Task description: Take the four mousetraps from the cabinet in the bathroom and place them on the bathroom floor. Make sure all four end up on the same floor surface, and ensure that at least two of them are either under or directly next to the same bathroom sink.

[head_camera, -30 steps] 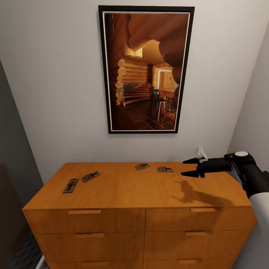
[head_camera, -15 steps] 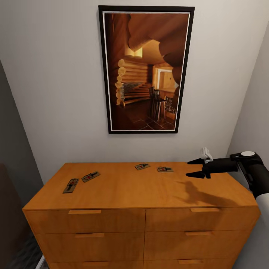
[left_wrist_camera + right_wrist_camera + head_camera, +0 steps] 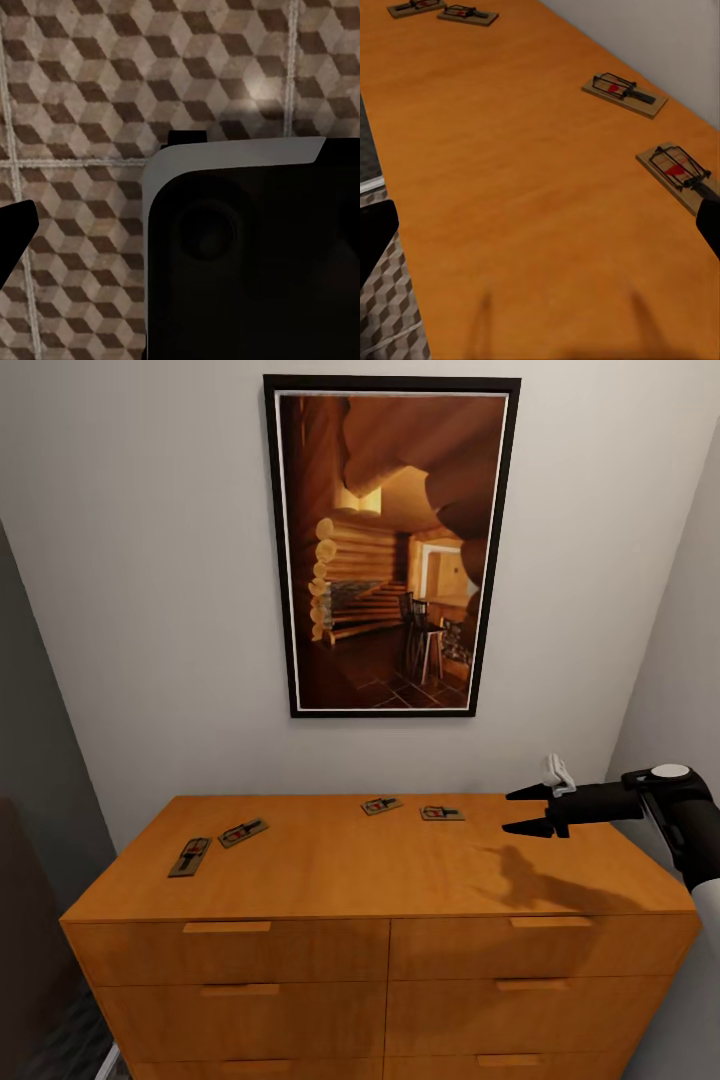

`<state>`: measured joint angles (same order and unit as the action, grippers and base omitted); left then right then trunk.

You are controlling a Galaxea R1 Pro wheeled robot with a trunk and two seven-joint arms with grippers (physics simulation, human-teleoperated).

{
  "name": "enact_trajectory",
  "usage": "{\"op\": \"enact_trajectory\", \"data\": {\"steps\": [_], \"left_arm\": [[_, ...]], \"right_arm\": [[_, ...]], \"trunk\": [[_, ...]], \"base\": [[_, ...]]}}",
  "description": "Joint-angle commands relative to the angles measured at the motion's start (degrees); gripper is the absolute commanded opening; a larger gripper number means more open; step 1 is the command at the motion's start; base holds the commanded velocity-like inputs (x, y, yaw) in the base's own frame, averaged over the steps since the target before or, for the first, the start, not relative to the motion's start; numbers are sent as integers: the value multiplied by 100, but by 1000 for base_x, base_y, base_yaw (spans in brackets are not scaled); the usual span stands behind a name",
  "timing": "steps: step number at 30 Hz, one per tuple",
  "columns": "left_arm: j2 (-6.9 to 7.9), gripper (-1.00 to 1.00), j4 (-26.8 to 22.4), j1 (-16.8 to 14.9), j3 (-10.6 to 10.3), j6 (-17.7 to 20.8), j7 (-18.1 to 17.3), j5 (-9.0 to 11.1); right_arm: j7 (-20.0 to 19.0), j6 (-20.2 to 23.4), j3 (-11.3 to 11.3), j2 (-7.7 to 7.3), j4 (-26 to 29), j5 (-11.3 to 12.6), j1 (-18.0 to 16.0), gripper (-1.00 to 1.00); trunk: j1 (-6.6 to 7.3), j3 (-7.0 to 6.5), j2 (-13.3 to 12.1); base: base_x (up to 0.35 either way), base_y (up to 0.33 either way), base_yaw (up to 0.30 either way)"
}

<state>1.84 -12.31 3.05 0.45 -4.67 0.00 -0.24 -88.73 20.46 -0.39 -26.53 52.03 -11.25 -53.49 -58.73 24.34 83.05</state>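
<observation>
Black right hand | fingers parted, empty | above cabinet

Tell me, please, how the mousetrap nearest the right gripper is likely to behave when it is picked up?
The nearest mousetrap looks like a thin wooden board, so probably stiff and light. It lies flat on the cabinet, so the open right gripper may find little edge to pinch, and it could slide on the smooth top. Its raised wire parts might snag a finger.
</observation>
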Motion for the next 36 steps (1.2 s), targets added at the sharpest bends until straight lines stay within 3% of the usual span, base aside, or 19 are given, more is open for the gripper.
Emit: {"op": "enact_trajectory", "data": {"steps": [1,36], "left_arm": [[0,100,-9,2,5,-8,0,-2],[0,100,-1,2,-10,-8,0,-2]], "right_arm": [[-30,59,-4,-2,7,-29,-4,100],[-22,-147,13,-10,11,-51,-4,100]], "trunk": [[0,5,3],[0,5,3]], "base": [[0,0,0],[0,0,0]]}}
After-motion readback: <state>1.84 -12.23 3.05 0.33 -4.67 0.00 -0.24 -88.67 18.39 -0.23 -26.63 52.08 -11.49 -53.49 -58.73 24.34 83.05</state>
